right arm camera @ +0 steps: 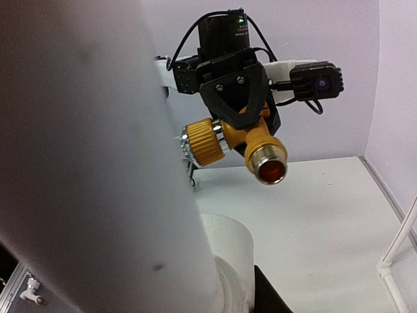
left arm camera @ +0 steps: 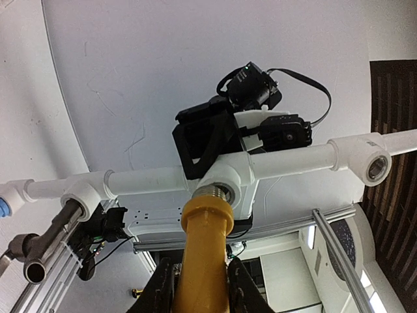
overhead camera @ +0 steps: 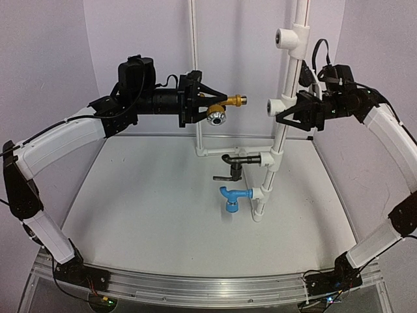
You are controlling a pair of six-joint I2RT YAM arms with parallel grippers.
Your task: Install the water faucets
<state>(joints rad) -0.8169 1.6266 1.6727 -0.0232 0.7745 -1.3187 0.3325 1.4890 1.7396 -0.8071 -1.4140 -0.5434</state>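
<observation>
Faucet point(overhead camera: 233, 101), brass-gold, tight in left end effector point(overhead camera: 218, 100); closure of right end effector point(overhead camera: 284, 113) unclear.

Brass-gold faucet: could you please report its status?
Left gripper shut on brass-gold faucet. Threaded end short of white tee fitting. Right gripper at white pipe, grip unclear. Nothing between.

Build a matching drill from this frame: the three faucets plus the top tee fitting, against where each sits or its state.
Things:
1. brass faucet
2. black faucet
3. blue faucet
4. top tee fitting

Place or state:
A. mounted lowest on the pipe
B. port empty
C. gripped in the left tool, in mid-air
D. mounted just above the lowest faucet

Pairs: 1-C, 2-D, 3-A, 4-B
</observation>
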